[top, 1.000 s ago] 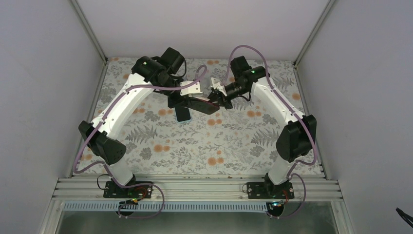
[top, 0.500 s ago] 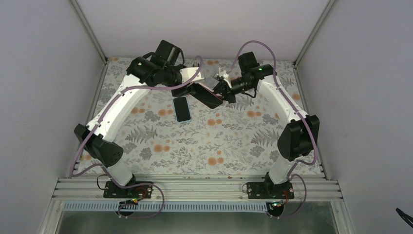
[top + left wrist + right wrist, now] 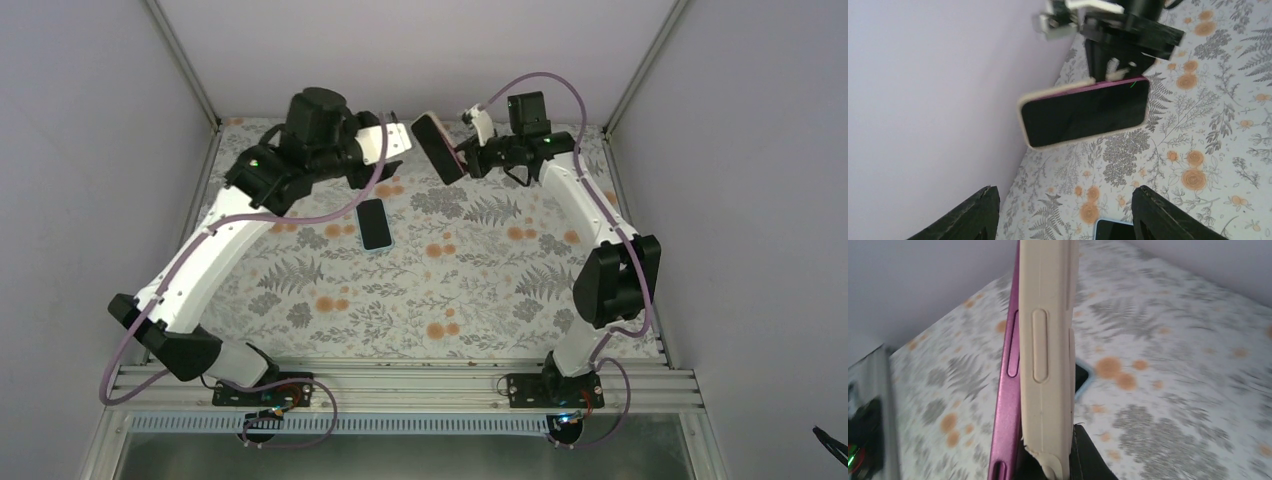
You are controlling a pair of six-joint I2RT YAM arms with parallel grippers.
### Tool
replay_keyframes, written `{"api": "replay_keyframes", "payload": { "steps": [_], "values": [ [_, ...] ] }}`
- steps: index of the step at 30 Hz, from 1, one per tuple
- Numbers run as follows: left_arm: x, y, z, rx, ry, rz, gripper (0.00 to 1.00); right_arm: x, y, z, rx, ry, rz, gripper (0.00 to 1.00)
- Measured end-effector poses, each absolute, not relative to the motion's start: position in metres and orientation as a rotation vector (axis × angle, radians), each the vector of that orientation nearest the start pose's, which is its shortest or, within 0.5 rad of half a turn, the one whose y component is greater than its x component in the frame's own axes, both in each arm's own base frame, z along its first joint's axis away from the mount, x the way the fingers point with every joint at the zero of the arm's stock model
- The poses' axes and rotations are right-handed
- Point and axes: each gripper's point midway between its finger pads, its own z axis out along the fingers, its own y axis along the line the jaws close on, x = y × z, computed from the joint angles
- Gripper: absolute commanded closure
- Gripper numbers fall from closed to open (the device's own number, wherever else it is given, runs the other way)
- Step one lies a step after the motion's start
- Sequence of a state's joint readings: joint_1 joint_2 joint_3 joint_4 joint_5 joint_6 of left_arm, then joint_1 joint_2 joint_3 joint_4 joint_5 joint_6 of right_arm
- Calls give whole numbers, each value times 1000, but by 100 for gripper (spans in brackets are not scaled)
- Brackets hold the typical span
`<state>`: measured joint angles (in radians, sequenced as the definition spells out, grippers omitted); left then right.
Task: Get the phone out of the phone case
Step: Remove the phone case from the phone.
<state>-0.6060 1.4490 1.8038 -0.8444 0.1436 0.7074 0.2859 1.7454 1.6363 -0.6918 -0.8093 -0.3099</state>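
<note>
Right pincer (image 3: 463, 158) grasps the cream rubbery case (image 3: 1045, 340) with magenta slab phone (image 3: 1007, 405) inside, long axis pointing far-left, screen facing released left pincer (image 3: 1066, 207).

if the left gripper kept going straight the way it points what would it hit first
Likely the cream and magenta phone case, held off the table by the right gripper: it sits dead ahead of the open left gripper. The phone on the table lies below that line. Depth is unclear.
</note>
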Motion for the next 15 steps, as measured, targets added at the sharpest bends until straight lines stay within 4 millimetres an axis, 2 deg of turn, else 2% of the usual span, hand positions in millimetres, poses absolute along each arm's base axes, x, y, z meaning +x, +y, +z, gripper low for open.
{"api": "replay_keyframes", "payload": {
  "steps": [4,9,11,15],
  "values": [
    [340,-273,373,1295,1601,-41,39,434,229,279,-746,2086,820,97],
    [367,-301,320,1277,1640,18,37,459,220,295,-524,2087,778,97],
    [375,-314,313,1266,1629,11,36,464,218,298,-463,2088,780,97],
    [389,-340,318,1218,1584,-22,30,471,216,307,-381,2079,791,97]
  ]
}}
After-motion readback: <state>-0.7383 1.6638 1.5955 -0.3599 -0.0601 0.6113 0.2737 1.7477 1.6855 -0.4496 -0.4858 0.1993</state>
